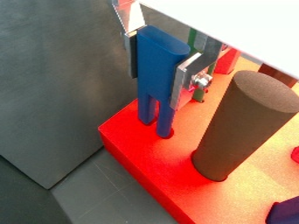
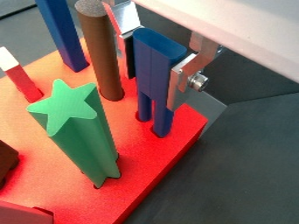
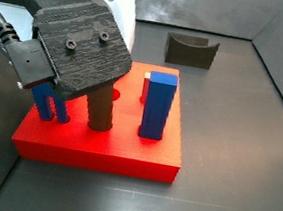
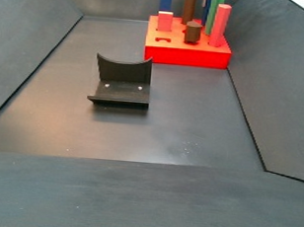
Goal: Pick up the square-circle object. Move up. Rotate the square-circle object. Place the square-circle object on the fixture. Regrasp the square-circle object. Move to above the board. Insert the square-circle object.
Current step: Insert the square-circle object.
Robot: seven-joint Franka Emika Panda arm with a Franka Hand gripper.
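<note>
Over the board, gripper clamps the square-circle object; only the side views show the fixture whole.

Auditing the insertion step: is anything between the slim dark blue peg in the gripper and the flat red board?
Nothing visible. The gripper holds the dark blue peg, whose lower end meets the red board near its corner; the tall brown cylinder stands beside it, apart.
</note>
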